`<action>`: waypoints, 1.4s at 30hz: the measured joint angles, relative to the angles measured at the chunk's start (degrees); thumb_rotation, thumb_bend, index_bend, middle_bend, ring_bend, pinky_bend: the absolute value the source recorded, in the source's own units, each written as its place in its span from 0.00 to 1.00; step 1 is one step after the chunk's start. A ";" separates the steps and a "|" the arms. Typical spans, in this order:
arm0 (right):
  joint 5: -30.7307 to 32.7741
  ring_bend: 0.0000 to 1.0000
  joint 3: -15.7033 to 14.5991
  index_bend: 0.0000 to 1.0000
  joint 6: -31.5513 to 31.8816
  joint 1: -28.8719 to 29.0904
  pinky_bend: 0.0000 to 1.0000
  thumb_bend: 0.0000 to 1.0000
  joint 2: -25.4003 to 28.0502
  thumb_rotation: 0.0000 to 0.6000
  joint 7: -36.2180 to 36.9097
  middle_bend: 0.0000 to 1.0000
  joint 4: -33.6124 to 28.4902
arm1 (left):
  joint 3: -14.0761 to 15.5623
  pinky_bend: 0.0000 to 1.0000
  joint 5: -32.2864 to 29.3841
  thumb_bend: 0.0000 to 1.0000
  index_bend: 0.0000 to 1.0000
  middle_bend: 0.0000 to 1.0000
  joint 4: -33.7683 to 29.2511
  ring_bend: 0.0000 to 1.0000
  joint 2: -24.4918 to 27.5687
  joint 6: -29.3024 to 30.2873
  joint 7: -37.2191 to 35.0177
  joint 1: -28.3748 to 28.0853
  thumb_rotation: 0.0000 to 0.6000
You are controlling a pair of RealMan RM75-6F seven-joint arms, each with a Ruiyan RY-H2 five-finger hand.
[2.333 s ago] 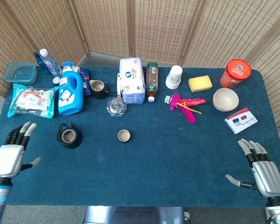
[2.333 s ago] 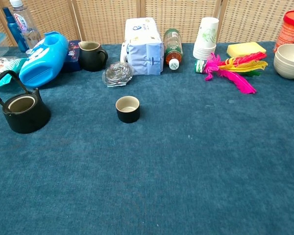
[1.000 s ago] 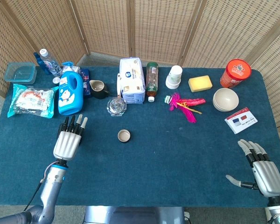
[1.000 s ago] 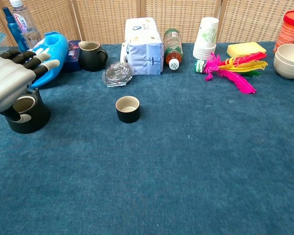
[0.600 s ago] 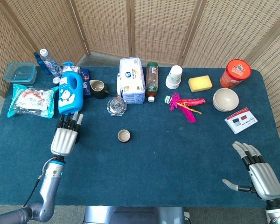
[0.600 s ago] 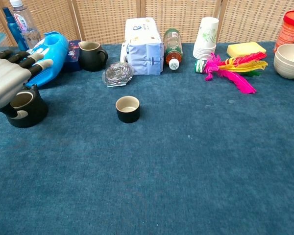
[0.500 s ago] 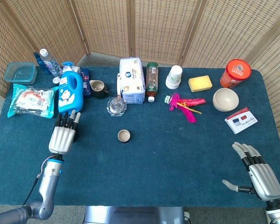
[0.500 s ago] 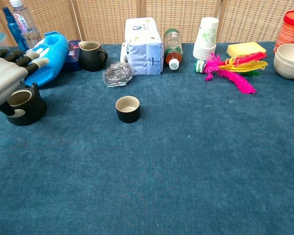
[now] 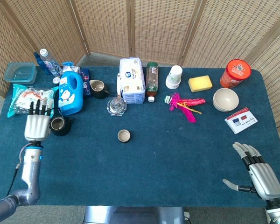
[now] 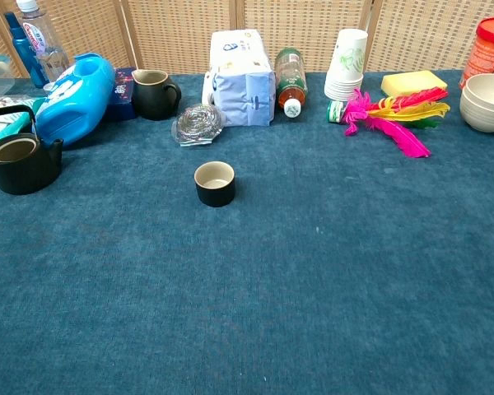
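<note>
Sliding left, the black pot (image 9: 59, 125) ended beside the left robot hand (image 9: 37, 125), whose fingers were spread apart.

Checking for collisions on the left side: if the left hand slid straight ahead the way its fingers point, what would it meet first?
Probably the snack packet: the left hand has its fingertips at the packet's near edge, with the black pot just beside it. Height is unclear.

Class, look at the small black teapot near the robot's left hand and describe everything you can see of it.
The black teapot is small, round and dark, seemingly cast iron, standing upright on the blue tablecloth. It has no lid, so its pale inner rim shows, and a thin arched handle rises over the opening. It sits beside the blue detergent bottle. The left hand lies next to it; whether they touch is unclear.
</note>
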 measured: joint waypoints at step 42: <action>1.20 0.00 -0.77 0.00 -3.59 1.29 0.00 0.00 -1.79 0.46 -3.45 0.00 -0.31 | -1.67 0.18 -40.67 0.00 0.09 0.14 -12.55 0.14 22.49 -34.77 -14.94 -15.31 1.00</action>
